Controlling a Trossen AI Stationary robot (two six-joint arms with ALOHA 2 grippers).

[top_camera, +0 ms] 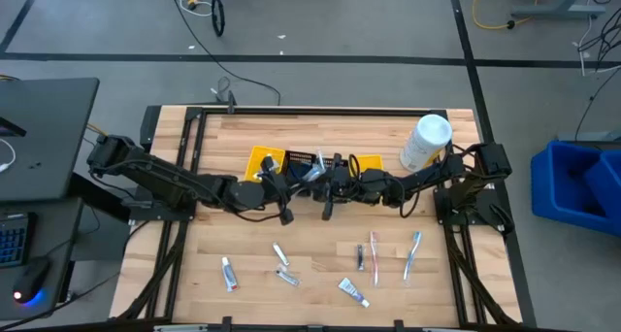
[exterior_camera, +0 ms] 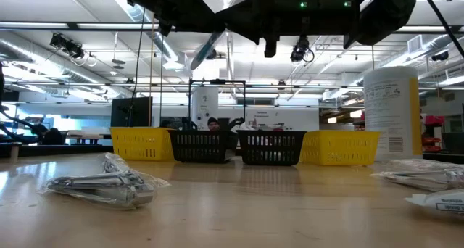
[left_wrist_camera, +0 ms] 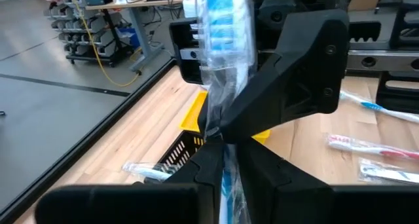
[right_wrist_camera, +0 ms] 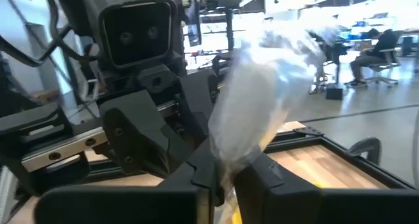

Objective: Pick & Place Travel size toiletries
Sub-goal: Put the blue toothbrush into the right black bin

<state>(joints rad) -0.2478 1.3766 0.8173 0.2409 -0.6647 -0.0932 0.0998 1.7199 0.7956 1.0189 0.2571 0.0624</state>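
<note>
A blue toothbrush in a clear wrapper (left_wrist_camera: 222,21) is held between both grippers in mid-air over the black baskets (top_camera: 309,163); the low view shows it slanting (exterior_camera: 206,48). My left gripper (left_wrist_camera: 224,152) and my right gripper (right_wrist_camera: 226,175) meet fingertip to fingertip at the table's middle, both shut on this wrapper (right_wrist_camera: 262,93). Several more wrapped toothpaste tubes (top_camera: 229,273) and toothbrushes (top_camera: 412,254) lie flat on the near part of the table. My left gripper pinches the wrapper's end (left_wrist_camera: 221,122) between its two fingers, coming from the table's left. The wrapped toothbrush is lifted clear and sticks out past the fingers, slanting. My right gripper pinches the same wrapper at its narrow end (right_wrist_camera: 229,152) between its two fingers, coming from the table's right, close against the left gripper's fingers (right_wrist_camera: 173,145). The wrapper is clear of the table.
Two yellow baskets (top_camera: 266,161) (top_camera: 369,163) flank the two black ones in a row at the far side. A large white bottle (top_camera: 425,143) stands at the far right. A wrapped item (exterior_camera: 101,183) lies near the low camera. Bare wood lies between baskets and near items.
</note>
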